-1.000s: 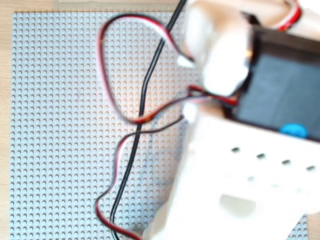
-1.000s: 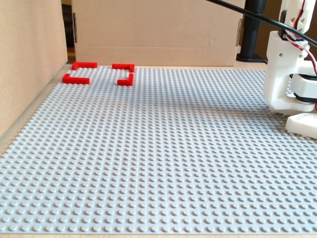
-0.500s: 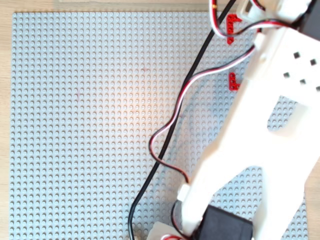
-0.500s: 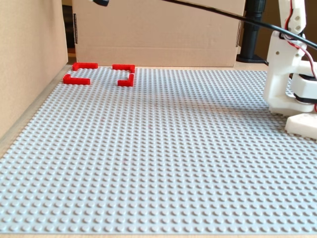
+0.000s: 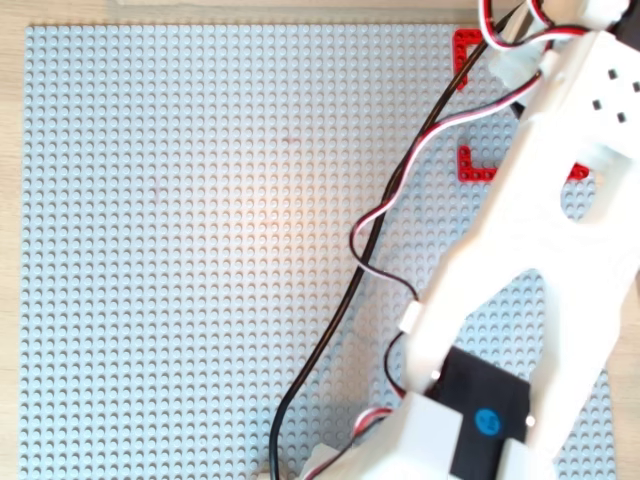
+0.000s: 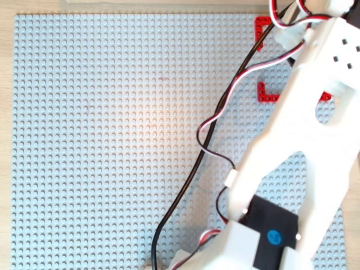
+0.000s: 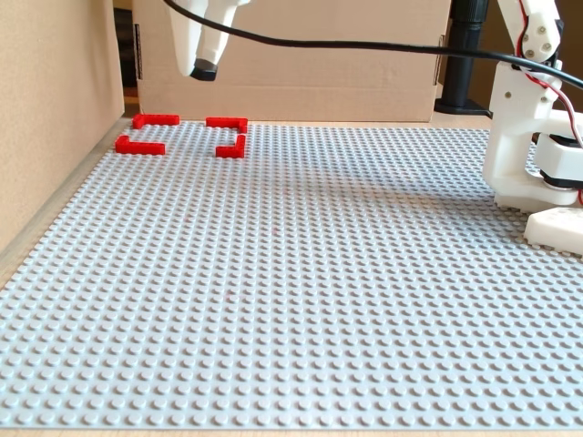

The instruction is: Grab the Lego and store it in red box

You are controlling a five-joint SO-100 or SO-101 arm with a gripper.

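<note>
Fixed view: hand [image 7: 208, 66] hangs above the red box [image 7: 181, 134] at ten o'clock on the grey baseplate [image 7: 301, 300], fingers apparently pressing a dark piece, probably the Lego [image 7: 206, 74]; grip uncertain. Lego judged light, rigid, glossy-slippery: best pinched across opposite flat sides.

A: Arm pose?
B: Base [image 7: 528, 137] planted at right in fixed view. White arm [image 5: 520, 260] stretched diagonally from bottom right toward top right in both overhead views, cables looped along it.
A: Gripper?
B: Gripper [image 7: 206, 66] tip hangs down at top left of fixed view, clear of the surface. Dark piece at the tip. Jaws: can't tell open or closed.
</note>
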